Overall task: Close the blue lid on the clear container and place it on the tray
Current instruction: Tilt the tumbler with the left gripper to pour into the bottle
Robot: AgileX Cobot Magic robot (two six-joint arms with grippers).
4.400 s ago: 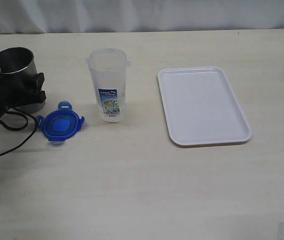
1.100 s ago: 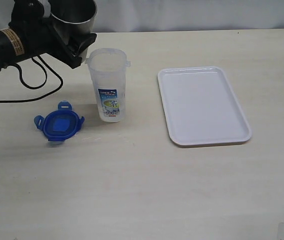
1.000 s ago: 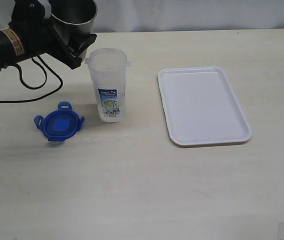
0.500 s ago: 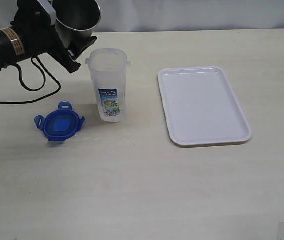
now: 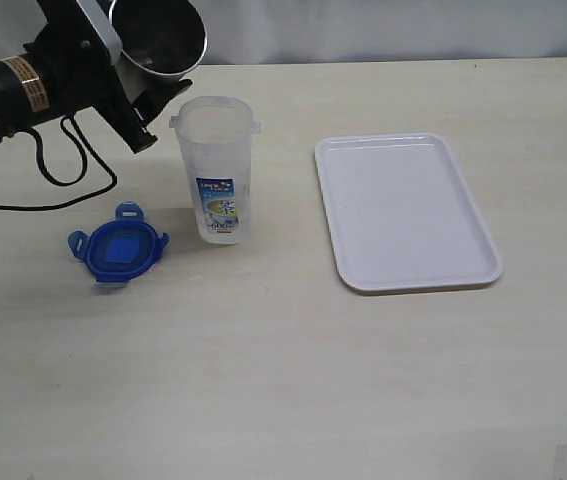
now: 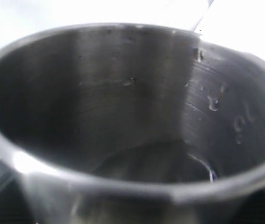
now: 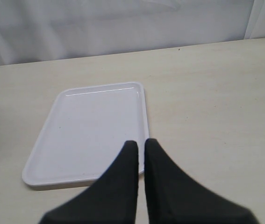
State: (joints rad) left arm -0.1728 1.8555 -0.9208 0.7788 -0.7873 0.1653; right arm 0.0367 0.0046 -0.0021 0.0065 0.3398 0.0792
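The clear container (image 5: 217,170) stands upright and uncovered on the table, its label facing the camera. To its left the blue lid (image 5: 118,250) lies flat on the table. The white tray (image 5: 406,210) lies to the right with nothing on it. My left gripper (image 5: 143,72) is in the air just left of the container's mouth, shut on a steel cup (image 5: 158,38) that tilts toward that mouth. The cup's inside (image 6: 132,116) fills the left wrist view. My right gripper (image 7: 141,144) is shut on nothing, held well away from the tray; it is out of the exterior view.
A black cable (image 5: 63,170) loops from the left arm down onto the table, left of the container. A white backdrop runs along the table's far edge.
The left gripper has tipped the steel cup further toward the container's mouth. Container, lid and tray have not moved.
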